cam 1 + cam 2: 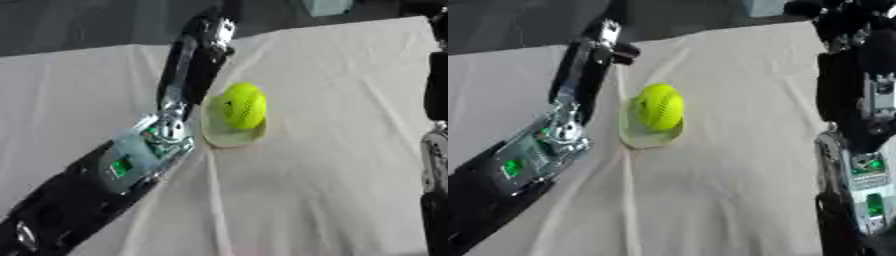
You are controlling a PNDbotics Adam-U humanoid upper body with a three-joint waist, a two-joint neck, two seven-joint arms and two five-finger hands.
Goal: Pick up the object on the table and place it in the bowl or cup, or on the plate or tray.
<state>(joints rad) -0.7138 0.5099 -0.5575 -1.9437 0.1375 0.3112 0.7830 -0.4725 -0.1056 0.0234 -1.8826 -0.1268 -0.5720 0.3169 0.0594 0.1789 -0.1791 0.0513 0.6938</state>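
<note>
On the white cloth (332,165), a yellow-green ball (242,105) is seen resting in a shallow pale dish (229,136). Nothing is held by the left hand (210,35), fingers straight; the right hand's (846,20) fingers cannot be told. If nudged, the ball could be rolled out.

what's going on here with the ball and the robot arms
A yellow-green ball already sits in a small pale dish on the cloth-covered table. The robot's left hand is just beyond and beside the dish with its fingers straight, holding nothing. Its right hand is up at the far right edge, away from the ball; its fingers are hard to make out.
</note>
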